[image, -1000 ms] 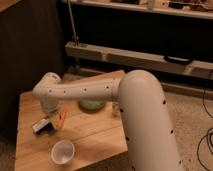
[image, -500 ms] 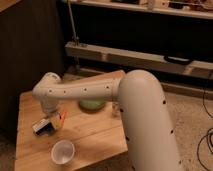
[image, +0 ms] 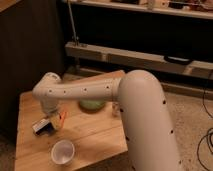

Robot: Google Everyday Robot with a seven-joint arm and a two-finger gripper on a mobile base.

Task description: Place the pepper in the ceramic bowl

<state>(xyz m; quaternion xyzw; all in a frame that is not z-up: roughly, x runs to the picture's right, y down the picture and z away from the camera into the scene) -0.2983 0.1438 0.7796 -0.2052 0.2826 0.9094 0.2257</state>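
my end effector (image: 55, 122) hangs low over the left part of the tabletop (image: 95, 136), pointing down, with its jaws spread wide and nothing between them that i can make out. the pepper (image: 62, 118) is just beside it at about 3 o'clock, a slim orange sliver tilted up off the wood. i cannot tell whether it touches a finger or only leans near one.

at 9 o'clock from the end effector, close in, lies a flat white, red and dark box (image: 42, 125). at 5 o'clock, nearer me, stands a small white cup (image: 63, 151). the ceramic bowl (image: 92, 105) sits at 2 o'clock, partly hidden under the white arm (image: 85, 90), and it is apart from the pepper.

i judge that the step in hand is the grasp, with the pepper not yet taken. to do it well i would centre the jaws across the pepper's thicker end rather than its tip, since the taper will let it squirt out. i would also come down with the fingers straddling it crosswise and close gently. the box is crowding the left finger, so i would bias the approach toward 3 o'clock so as not to pinch cardboard along with the pepper. once it is held, i would lift it clear of the wood, swing it toward 2 o'clock, and release it low over the bowl's middle so it cannot bounce off the rim.
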